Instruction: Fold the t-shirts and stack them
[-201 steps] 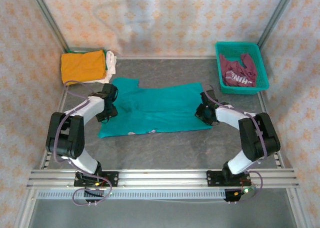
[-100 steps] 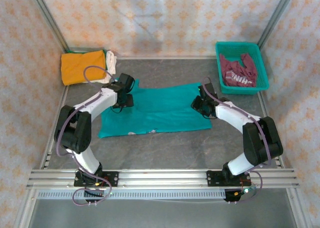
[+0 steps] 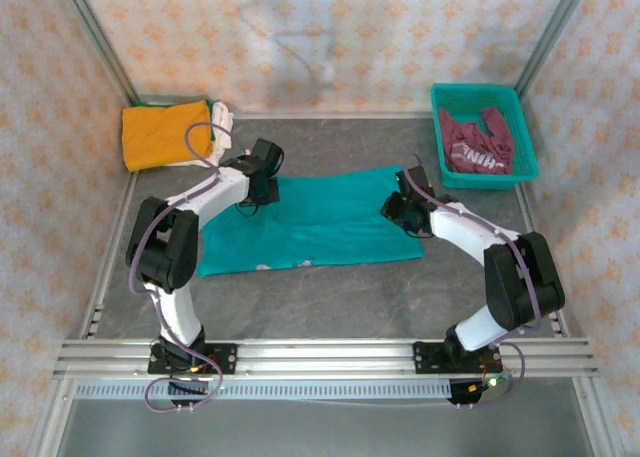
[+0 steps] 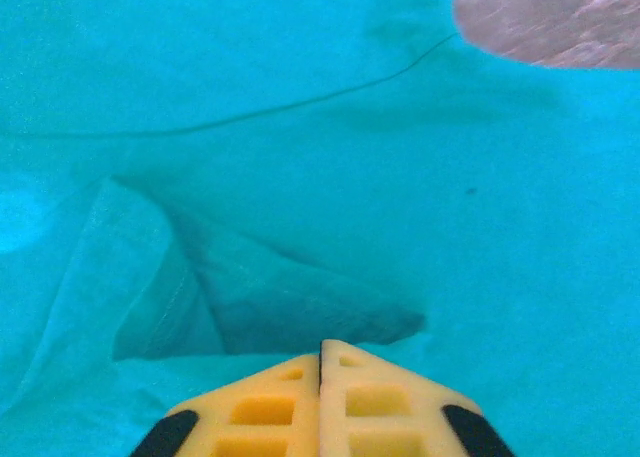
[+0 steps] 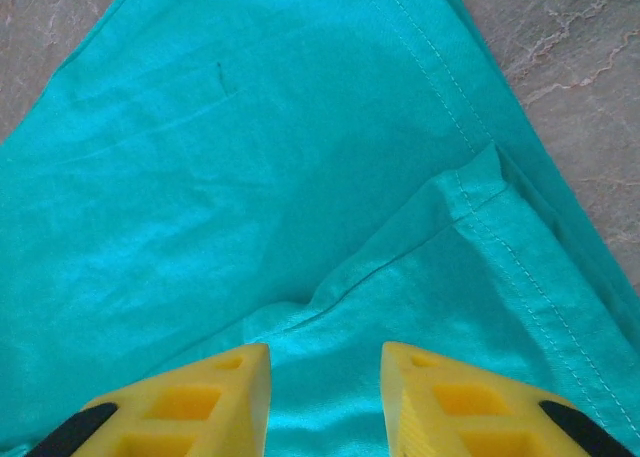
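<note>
A teal t-shirt lies spread flat across the middle of the table. My left gripper is at its far left corner, jaws pressed together, empty, above a raised fold of the teal cloth; the left gripper's tips meet above that fold's near edge. My right gripper is over the shirt's right edge. In the right wrist view the gripper is open, a folded hem corner lying just ahead of its fingers. A maroon t-shirt lies crumpled in the basket. A folded orange t-shirt rests on a white one.
The teal plastic basket stands at the far right corner. The orange and white pile occupies the far left corner. Bare grey table runs between the shirt and the aluminium rails at the near edge. Patterned walls enclose three sides.
My left gripper moved away from me and rightward, from the shirt's left side to its far left corner, and shut there. My right gripper opened a little wider and shifted slightly.
</note>
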Controlling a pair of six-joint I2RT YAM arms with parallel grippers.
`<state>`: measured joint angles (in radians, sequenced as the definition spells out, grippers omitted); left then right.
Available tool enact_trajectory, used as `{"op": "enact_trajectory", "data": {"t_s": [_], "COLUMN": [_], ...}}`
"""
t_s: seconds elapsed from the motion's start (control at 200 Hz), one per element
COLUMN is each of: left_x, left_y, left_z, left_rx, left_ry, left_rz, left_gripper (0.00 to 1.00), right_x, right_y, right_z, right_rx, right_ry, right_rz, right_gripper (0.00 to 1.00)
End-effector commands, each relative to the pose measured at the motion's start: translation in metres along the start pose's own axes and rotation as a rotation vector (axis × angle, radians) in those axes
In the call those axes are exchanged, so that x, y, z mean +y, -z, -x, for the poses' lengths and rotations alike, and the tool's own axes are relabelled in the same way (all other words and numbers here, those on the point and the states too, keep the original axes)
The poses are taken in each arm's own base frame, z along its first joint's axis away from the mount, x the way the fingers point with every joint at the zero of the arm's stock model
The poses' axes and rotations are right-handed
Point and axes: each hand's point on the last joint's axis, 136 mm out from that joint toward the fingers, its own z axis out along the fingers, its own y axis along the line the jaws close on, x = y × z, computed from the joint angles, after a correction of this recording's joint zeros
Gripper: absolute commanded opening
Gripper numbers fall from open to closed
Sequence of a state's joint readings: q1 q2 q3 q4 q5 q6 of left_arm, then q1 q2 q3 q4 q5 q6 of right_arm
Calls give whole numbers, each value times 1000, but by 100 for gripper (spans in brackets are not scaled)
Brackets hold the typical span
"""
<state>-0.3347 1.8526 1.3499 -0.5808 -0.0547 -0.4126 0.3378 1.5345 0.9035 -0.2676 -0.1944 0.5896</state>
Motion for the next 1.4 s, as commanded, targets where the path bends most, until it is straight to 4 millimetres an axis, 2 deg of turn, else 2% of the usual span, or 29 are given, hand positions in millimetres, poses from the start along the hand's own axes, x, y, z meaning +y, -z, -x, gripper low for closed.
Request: {"op": "enact_trajectory", "data": {"t_s": [0.0, 0.065, 0.115, 0.155, 0.21, 0.255, 0.35, 0.545, 0.646, 0.746, 0.821, 0.916, 0.936, 0.996, 1.096, 1.276, 1.396], "left_x": [-30, -36, -35, -29, -19, -11, -1, 3, 2, 0, -5, -11, -10, -7, 2, 12, 12], "left_y": [8, 11, 14, 16, 18, 19, 17, 0, -6, -6, -3, -1, 0, 2, 5, 3, -8], "left_z": [18, 20, 20, 19, 16, 13, 2, -11, -12, -9, -5, -5, -6, -9, -13, -20, -25], "left_rx": [-54, -54, -56, -58, -67, -69, -57, -31, -26, -46, -60, -50, -50, -59, -70, -77, -61], "left_ry": [-21, -10, 20, 45, 70, 91, 125, 140, 144, 148, 138, 133, 134, 136, 153, 160, 145], "left_rz": [-52, -51, -38, -14, 29, 56, 91, 119, 126, 120, 115, 111, 119, 129, 149, 186, 198], "left_gripper": [0, 3, 23, 35, 47, 51, 52, 51, 40, 19, 17, 18, 21, 40, 45, 46, 39], "right_x": [9, 8, 9, 9, 8, 7, 6, 8, 8, 9, 8, 10, 10, 11, 11, 9, 11], "right_y": [3, 4, 4, 5, 5, 6, 6, 3, 1, 2, 2, 2, 2, 2, 1, -1, -2], "right_z": [12, 12, 11, 11, 11, 11, 11, 11, 11, 12, 11, 12, 12, 12, 11, 10, 10], "right_rx": [-40, -41, -40, -40, -42, -43, -46, -36, -32, -34, -32, -33, -34, -33, -28, -21, -17], "right_ry": [20, 21, 21, 21, 23, 25, 29, 35, 35, 35, 35, 37, 36, 37, 42, 48, 49], "right_rz": [9, 7, 12, 12, 9, 8, 4, 5, 4, 5, 1, 6, 5, 9, 9, 2, 6], "right_gripper": [36, 36, 37, 37, 38, 38, 39, 40, 40, 40, 40, 41, 41, 41, 42, 42, 42]}}
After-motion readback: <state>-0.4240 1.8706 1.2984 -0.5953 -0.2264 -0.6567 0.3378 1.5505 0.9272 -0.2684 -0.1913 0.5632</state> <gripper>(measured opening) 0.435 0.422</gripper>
